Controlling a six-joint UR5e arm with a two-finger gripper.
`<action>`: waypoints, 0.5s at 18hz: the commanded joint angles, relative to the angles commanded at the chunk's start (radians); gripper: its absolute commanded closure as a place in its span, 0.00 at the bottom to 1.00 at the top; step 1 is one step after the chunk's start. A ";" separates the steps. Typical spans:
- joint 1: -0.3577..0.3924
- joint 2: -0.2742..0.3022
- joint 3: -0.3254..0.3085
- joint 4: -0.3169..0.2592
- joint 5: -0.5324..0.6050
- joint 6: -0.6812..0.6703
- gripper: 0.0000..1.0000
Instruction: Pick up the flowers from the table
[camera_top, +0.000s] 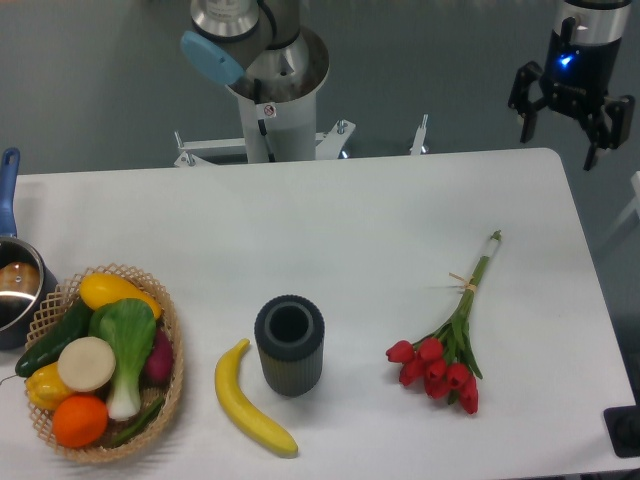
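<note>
The flowers (447, 350), a small bunch of red tulips with green stems tied by a thin tan band, lie flat on the right part of the white table (350, 220), heads toward the front edge and stems pointing up and to the right. My gripper (560, 135) hangs open high at the upper right, above the table's far right corner, well away from the flowers. Nothing is between its fingers.
A dark ribbed cylindrical vase (289, 344) stands upright left of the flowers, with a banana (252, 400) beside it. A wicker basket (170, 390) of vegetables and fruit sits at the front left. A pot (15, 285) with a blue handle is at the left edge. The robot base (275, 90) rises behind the table.
</note>
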 joint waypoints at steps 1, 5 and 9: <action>-0.003 -0.002 -0.002 0.002 0.002 0.000 0.00; -0.009 -0.002 0.002 -0.005 0.018 -0.008 0.00; -0.021 -0.005 -0.012 -0.003 0.034 -0.046 0.00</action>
